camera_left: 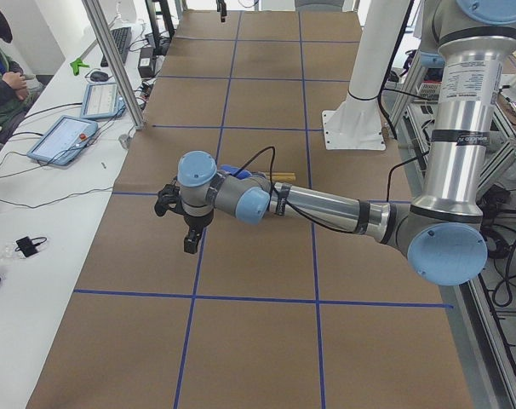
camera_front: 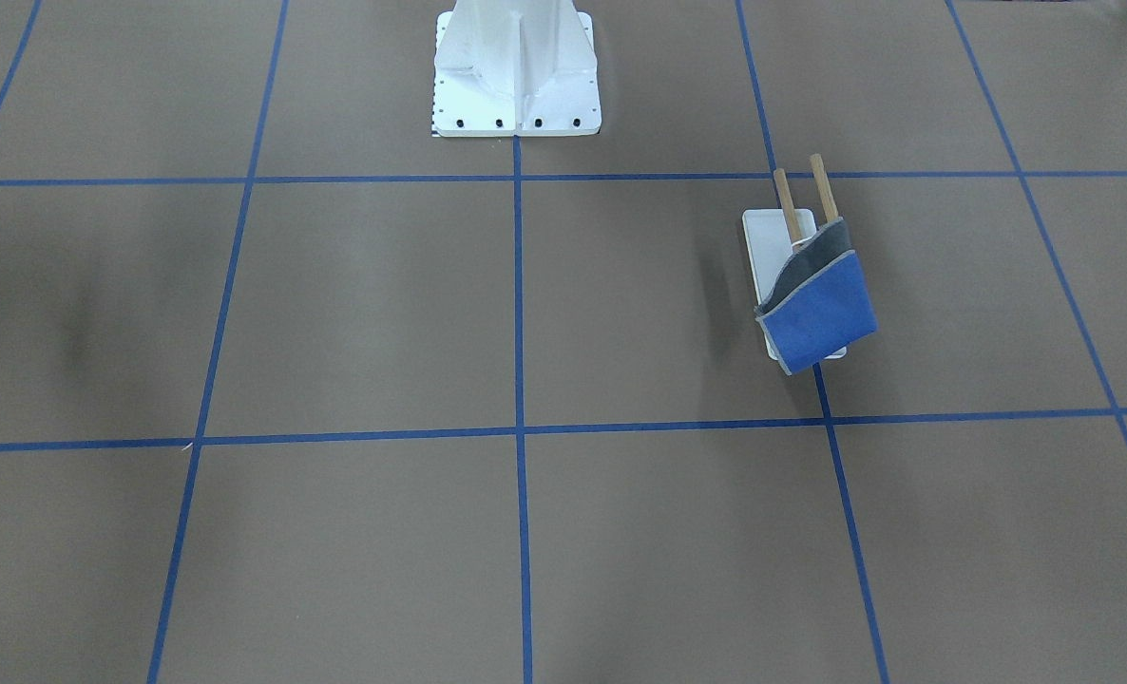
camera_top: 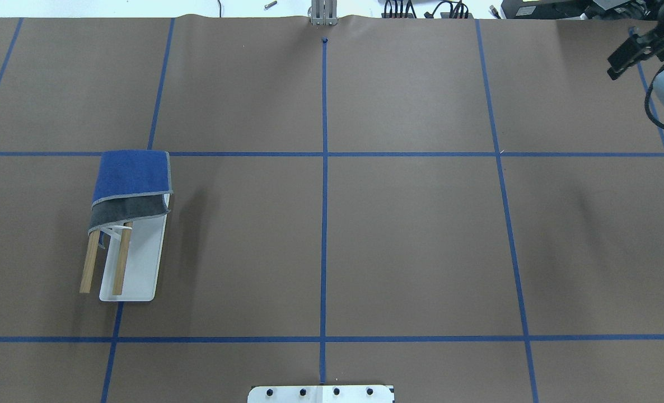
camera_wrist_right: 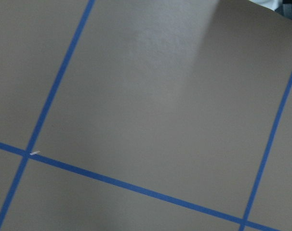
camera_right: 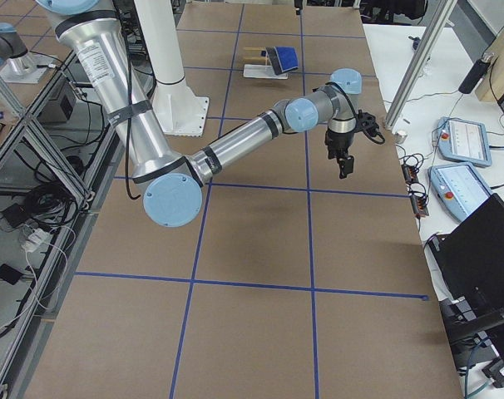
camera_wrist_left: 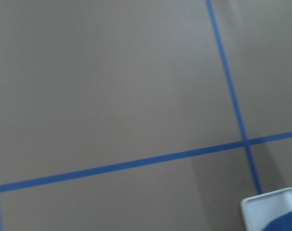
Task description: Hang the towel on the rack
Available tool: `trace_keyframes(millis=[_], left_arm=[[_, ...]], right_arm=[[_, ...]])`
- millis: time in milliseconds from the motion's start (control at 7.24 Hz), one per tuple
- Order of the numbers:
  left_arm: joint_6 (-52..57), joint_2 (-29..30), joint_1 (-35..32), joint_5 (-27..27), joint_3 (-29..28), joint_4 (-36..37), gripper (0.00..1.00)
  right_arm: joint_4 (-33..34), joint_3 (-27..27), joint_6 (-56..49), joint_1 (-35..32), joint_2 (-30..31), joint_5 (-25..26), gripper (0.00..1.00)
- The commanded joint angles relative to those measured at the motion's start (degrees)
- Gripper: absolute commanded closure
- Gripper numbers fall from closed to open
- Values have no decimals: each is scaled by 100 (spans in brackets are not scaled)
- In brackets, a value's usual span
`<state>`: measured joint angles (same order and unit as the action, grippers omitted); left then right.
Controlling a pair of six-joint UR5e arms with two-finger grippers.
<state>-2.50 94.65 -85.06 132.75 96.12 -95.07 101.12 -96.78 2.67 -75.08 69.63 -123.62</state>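
In the left half of the overhead view the rack stands with its long axis running nearly top to bottom. Its dowels lean slightly left toward the bottom. The towel drapes over their upper ends, blue face up, with a grey band showing below. The left gripper and the right gripper hang well apart from it with nothing seen in either; I cannot tell how far open they are.

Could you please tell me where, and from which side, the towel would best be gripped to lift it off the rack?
Probably the blue flap of the towel, pinched from above near its grey-bordered far edge. It lies over the end of the rack away from the dowels' free tips, so nothing blocks a downward approach there.
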Motion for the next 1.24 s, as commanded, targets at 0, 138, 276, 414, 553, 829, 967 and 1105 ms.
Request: trace_keyframes(millis=[0,138,276,414,553,829,967,1105], left_arm=[[1233,19,-799,-109,-5,1311,1],[1226,-147,-888,-544,3,1351,1],[1156,-305,-898,-757,-5,1368,1],[1190,-350,-907,-751,12,1290,1],[1216,-446,-985,-716,195,1307,1],[1173,-623,-986,-724,451,1351,1],[1173,-797,-977,-733,478,1342,1],[1181,-868,-977,-716,617,1342,1]], right_arm=[[92,-43,-354,-444,698,-66,0],[83,-8,-389,-672,884,-188,0],[92,1,-616,-848,1060,-311,0],[92,1,-879,-1076,1209,-321,0],[31,-25,-1021,-1192,1585,-321,0],[13,-52,-1005,-1332,1956,-303,0],[13,-139,-1014,-1377,2062,-356,0],[39,-244,-1014,-1377,2124,-356,0]])
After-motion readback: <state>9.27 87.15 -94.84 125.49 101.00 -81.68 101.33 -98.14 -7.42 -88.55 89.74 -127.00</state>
